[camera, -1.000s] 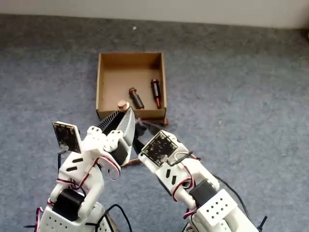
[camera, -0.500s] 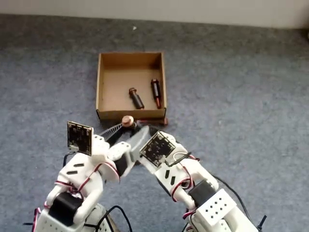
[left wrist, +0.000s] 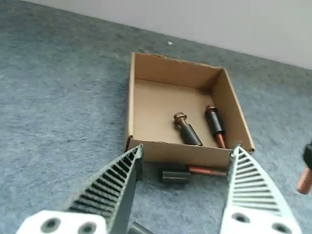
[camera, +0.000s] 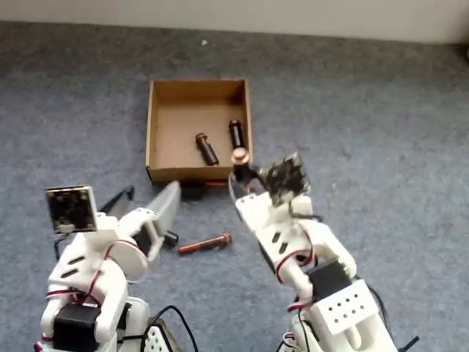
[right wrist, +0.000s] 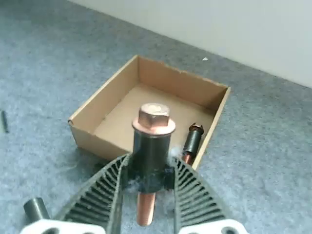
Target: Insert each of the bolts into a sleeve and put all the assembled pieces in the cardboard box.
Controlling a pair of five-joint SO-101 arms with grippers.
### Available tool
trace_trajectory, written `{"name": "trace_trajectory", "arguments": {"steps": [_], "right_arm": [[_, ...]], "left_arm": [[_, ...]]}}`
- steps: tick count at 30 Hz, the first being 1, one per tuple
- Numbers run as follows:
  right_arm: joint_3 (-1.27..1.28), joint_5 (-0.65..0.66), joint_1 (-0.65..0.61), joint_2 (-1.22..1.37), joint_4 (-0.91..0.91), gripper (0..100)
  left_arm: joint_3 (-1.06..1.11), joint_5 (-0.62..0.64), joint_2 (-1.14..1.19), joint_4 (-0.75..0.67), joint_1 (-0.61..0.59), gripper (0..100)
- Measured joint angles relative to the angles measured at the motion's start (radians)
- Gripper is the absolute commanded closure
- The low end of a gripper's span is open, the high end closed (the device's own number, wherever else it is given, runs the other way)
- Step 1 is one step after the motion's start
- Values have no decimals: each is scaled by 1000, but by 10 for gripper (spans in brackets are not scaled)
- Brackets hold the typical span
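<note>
Sleeved bolt [right wrist: 152, 151] upright, two pieces [camera: 207, 149] in box [camera: 151, 125]

Grey carpeted surface [camera: 381, 110], with loose parts lying on it.
Open cardboard box [camera: 151, 132]; black sleeve [left wrist: 174, 176] and copper bolt [left wrist: 207, 170] lying just outside its near wall; second copper bolt [camera: 205, 243] farther from the box; second black sleeve [camera: 170, 237] near that bolt's end.

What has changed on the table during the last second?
The left arm drew back from the cardboard box, its jaws open and empty. The right arm, jaws shut on the sleeved bolt, swung it right, to the box's near right corner. The two pieces in the box and the loose bolt stayed put.
</note>
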Motion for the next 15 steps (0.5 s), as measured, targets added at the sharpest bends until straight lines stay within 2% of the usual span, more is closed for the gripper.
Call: {"name": "trace_trajectory", "arguments": {"steps": [8, 15], "right_arm": [[-385, -6, 14, 525, -8, 994], [-568, -6, 15, 980, -295, 994]], "left_arm": [[6, -5, 2, 0, -173, 712], [43, -6, 0, 0, -215, 712]]}}
